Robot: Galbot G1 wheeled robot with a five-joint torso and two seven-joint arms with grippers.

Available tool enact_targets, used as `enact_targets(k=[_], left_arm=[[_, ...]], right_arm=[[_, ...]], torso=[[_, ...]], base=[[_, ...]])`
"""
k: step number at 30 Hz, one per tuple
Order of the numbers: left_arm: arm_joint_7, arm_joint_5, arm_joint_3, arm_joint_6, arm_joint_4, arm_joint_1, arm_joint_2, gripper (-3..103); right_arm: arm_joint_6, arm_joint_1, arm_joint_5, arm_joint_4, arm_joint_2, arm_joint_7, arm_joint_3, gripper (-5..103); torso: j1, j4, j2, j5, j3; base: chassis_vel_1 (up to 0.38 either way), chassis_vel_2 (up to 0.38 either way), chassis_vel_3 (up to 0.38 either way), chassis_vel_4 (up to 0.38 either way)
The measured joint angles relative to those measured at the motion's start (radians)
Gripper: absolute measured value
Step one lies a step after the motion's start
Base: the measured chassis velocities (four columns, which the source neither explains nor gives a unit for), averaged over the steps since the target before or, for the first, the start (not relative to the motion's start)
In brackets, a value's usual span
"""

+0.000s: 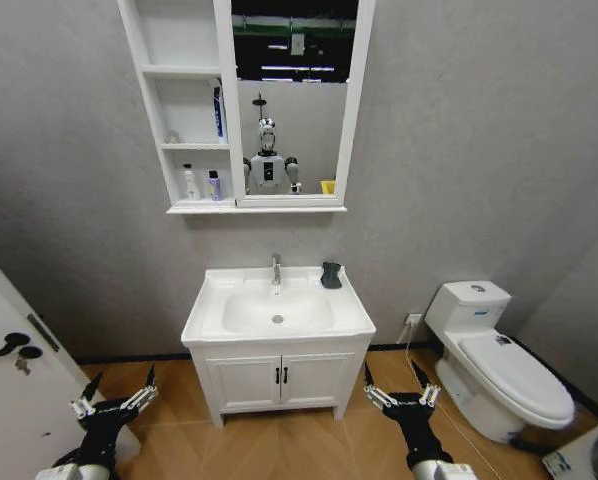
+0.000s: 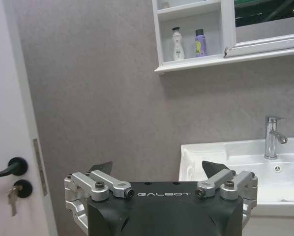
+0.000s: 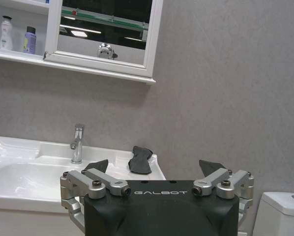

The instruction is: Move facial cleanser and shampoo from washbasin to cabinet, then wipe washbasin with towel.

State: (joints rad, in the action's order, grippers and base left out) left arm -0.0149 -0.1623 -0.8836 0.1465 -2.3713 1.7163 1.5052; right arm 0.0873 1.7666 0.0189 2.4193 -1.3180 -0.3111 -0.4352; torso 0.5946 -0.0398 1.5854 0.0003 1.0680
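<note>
Bottles: white one (image 1: 190,184) and purple one (image 1: 214,185) already stand in cabinet (image 1: 179,72) bottom shelf; your wiping step is done, I judge; towel (image 1: 331,275) lies at washbasin (image 1: 354,318) two o'clock corner; left gripper (image 1: 114,403) and right gripper (image 1: 400,397) hang low, jaws apart; next move is to back away, leaving that towel.

Non-task items I can log from my station: a white toilet (image 1: 494,355) with closed lid, standing on the wood-look floor (image 1: 309,440) to the right of the vanity; a white two-door floor cupboard (image 1: 279,382) with black handles under the sink; a white door (image 2: 9,147) at far left carrying a black lever handle (image 2: 4,169) and a key (image 2: 12,199) hanging in the lock below it; a grey textured wall (image 1: 459,150) behind everything; a wall socket (image 1: 414,320) low beside the toilet, with a cable running down from it; a small yellow object (image 1: 327,186) seen in the mirror's lower right corner.
</note>
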Motion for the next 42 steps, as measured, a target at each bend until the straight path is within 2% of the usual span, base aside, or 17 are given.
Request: enact_targets(k=[8, 9, 11, 15, 16, 17, 20, 21, 23, 27, 34, 42], left_arm=[[0.0, 0.0, 0.0, 0.0, 0.0, 0.0, 0.0, 100], [0.0, 0.0, 0.0, 0.0, 0.0, 0.0, 0.0, 100], [0.0, 0.0, 0.0, 0.0, 0.0, 0.0, 0.0, 100], [0.0, 0.0, 0.0, 0.0, 0.0, 0.0, 0.0, 100], [0.0, 0.0, 0.0, 0.0, 0.0, 0.0, 0.0, 100], [0.0, 0.0, 0.0, 0.0, 0.0, 0.0, 0.0, 100], [0.0, 0.0, 0.0, 0.0, 0.0, 0.0, 0.0, 100], [0.0, 0.0, 0.0, 0.0, 0.0, 0.0, 0.0, 100], [0.0, 0.0, 0.0, 0.0, 0.0, 0.0, 0.0, 100], [0.0, 0.0, 0.0, 0.0, 0.0, 0.0, 0.0, 100], [0.0, 0.0, 0.0, 0.0, 0.0, 0.0, 0.0, 100], [0.0, 0.0, 0.0, 0.0, 0.0, 0.0, 0.0, 100]], right_arm=[[-0.006, 0.001, 0.0, -0.001, 0.0, 0.0, 0.003, 100], [-0.006, 0.001, 0.0, -0.001, 0.0, 0.0, 0.004, 100], [-0.006, 0.001, 0.001, 0.0, -0.001, 0.0, 0.005, 100], [-0.017, -0.001, 0.001, -0.003, -0.001, 0.002, 0.006, 100], [-0.036, -0.007, 0.0, -0.01, -0.001, 0.005, 0.006, 100], [-0.047, -0.015, 0.0, -0.018, -0.001, 0.009, 0.006, 100], [-0.051, -0.022, -0.012, -0.021, 0.0, 0.014, 0.006, 100], [-0.049, -0.024, -0.021, -0.02, 0.001, 0.016, 0.007, 100], [-0.045, -0.028, -0.027, -0.019, 0.0, 0.018, 0.01, 100], [-0.041, -0.03, -0.028, -0.016, -0.002, 0.022, 0.012, 100], [-0.038, -0.026, -0.025, -0.009, -0.003, 0.023, 0.021, 100], [-0.034, -0.023, -0.025, -0.003, -0.004, 0.023, 0.031, 100]], torso=[[0.0, -0.0002, 0.0, -0.0006, 0.0], [0.0, -0.0003, 0.0, 0.0004, 0.0], [0.0, -0.0002, 0.0, -0.0008, 0.0], [0.0, -0.0002, 0.0, 0.0007, 0.0], [0.0, -0.0006, 0.0, -0.0018, 0.0], [0.0, 0.0002, 0.0, 0.0003, 0.0], [-0.001, -0.0003, 0.0, 0.0003, 0.0], [-0.001, 0.0001, 0.001, -0.0016, 0.0], [-0.001, 0.0002, 0.001, -0.0003, 0.0], [-0.001, -0.0008, 0.0, -0.0005, 0.0], [0.001, 0.0001, -0.001, -0.0003, 0.0], [0.0, -0.0002, 0.0, -0.0004, 0.0]], base=[[0.327, -0.316, -0.325, 0.322], [0.375, -0.388, -0.373, 0.399], [0.367, -0.415, -0.373, 0.365], [0.361, -0.381, -0.366, 0.368], [0.353, -0.345, -0.341, 0.356], [0.358, -0.345, -0.359, 0.33], [0.332, -0.307, -0.34, 0.301], [0.202, -0.255, -0.215, 0.227], [0.186, -0.168, -0.215, 0.177], [0.013, -0.041, -0.109, 0.078], [-0.062, 0.013, 0.046, -0.025], [-0.008, 0.006, 0.009, -0.006]])
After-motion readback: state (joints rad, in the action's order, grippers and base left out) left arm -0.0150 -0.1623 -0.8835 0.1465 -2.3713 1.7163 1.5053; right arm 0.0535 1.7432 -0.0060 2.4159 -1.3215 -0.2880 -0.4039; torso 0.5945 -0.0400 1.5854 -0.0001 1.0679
